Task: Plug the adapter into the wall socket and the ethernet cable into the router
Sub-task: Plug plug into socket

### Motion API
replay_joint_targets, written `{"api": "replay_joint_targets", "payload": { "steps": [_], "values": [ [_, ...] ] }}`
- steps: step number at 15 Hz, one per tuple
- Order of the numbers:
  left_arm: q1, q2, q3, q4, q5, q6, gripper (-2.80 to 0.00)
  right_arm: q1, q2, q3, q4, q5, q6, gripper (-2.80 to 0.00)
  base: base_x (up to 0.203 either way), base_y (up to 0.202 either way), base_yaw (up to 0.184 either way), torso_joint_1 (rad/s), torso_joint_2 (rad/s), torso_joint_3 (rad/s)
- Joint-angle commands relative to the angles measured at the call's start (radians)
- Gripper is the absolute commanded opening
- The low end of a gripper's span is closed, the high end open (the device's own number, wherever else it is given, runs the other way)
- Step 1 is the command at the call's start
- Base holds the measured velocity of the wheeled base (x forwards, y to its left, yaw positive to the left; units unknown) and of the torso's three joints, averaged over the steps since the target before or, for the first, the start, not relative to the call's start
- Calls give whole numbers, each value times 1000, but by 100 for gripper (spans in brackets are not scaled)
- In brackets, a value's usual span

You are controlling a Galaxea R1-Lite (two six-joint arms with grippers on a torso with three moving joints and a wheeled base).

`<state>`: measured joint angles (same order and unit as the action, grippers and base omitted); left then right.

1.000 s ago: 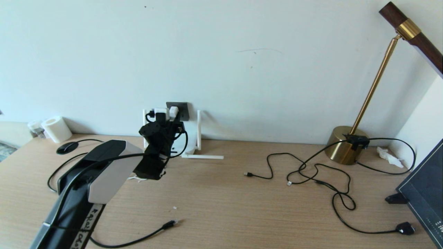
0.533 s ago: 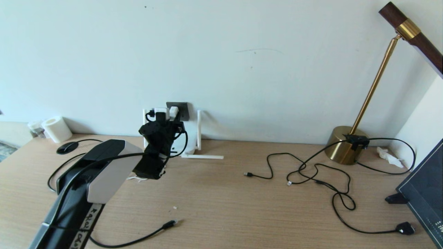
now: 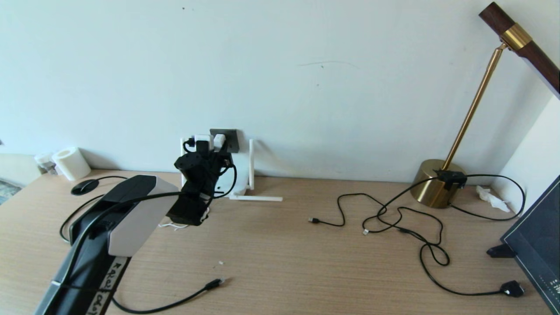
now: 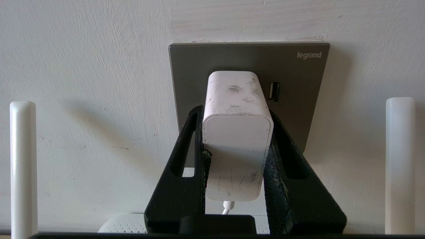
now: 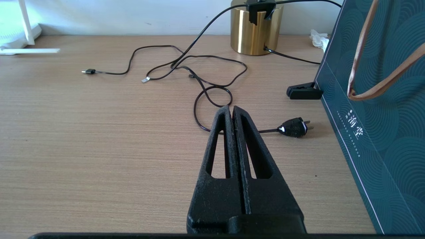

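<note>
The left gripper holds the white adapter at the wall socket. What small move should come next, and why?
Probably a short, straight push toward the wall. The left gripper clamps the adapter, whose front end already meets the wall socket, but whether it is fully seated cannot be told.

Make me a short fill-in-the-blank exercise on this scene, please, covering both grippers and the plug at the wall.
1. The left gripper is shut on the white ____.
2. The adapter sits against the dark grey ____ on the wall.
3. The right gripper hovers over the desk with its fingers ____.
4. The ethernet cable lies on the desk with its plug ____ by any gripper.

Missing words: adapter; wall socket; shut; unheld
</note>
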<state>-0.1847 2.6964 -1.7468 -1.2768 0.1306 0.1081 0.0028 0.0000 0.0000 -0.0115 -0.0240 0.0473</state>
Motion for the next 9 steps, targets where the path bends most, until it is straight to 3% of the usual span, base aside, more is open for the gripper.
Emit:
{"api": "replay_joint_targets", "payload": {
  "steps": [1, 9],
  "values": [
    [1, -3, 0, -6, 1, 1, -280, 0, 2, 0, -1, -1, 0, -280, 0, 0, 0, 0, 0, 0],
    [7, 2, -5, 4, 1, 1, -280, 0, 2, 0, -1, -1, 0, -280, 0, 0, 0, 0, 0, 0]
  ]
}}
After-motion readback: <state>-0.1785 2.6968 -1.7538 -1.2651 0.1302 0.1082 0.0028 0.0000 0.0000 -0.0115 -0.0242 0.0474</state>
